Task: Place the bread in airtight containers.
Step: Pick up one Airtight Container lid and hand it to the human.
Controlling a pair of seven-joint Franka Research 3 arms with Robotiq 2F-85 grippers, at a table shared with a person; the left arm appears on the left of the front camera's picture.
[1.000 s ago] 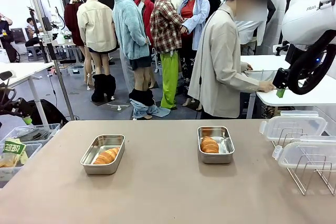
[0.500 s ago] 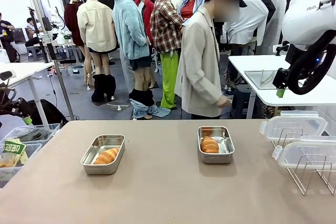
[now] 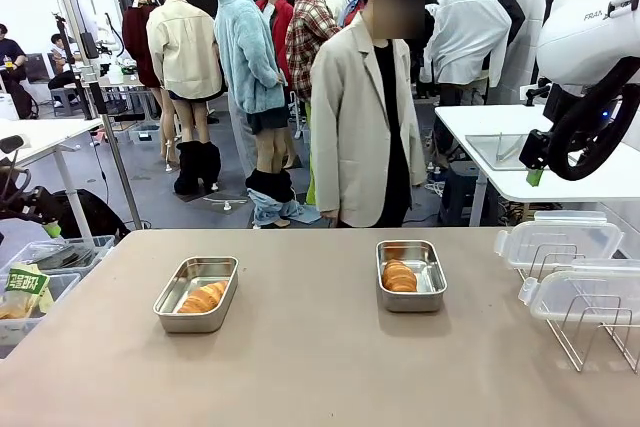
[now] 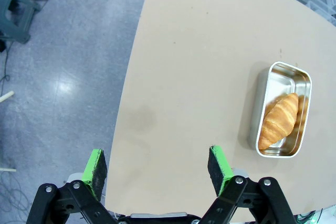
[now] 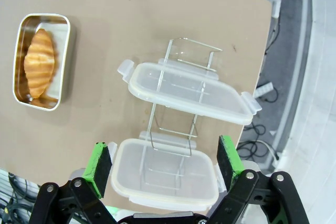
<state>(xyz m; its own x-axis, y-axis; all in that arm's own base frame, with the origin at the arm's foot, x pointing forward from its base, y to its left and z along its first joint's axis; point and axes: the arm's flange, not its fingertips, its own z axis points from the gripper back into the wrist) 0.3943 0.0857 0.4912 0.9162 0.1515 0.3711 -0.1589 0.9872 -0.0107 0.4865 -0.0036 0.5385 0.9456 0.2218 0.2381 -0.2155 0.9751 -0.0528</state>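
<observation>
Steel left container (image 3: 196, 293) & right container (image 3: 410, 275), one roll each, uncovered.
Left roll (image 3: 203, 297) and right roll (image 3: 399, 276) lie inside their containers, well apart on tabletop (image 3: 310, 377). Far lid (image 3: 556, 243) & near lid (image 3: 585, 294) rest on wire rack (image 3: 590, 335) at robot's right. Left end effector (image 4: 157, 162) & right end effector (image 5: 164, 161): jaws wide apart, holding nothing, above tabletop. Person (image 3: 365, 127) stands at far side.

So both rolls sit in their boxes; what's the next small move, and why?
Probably lower the open right gripper onto the near lid: both lids rest on the rack, and both containers holding bread stand uncovered.
</observation>
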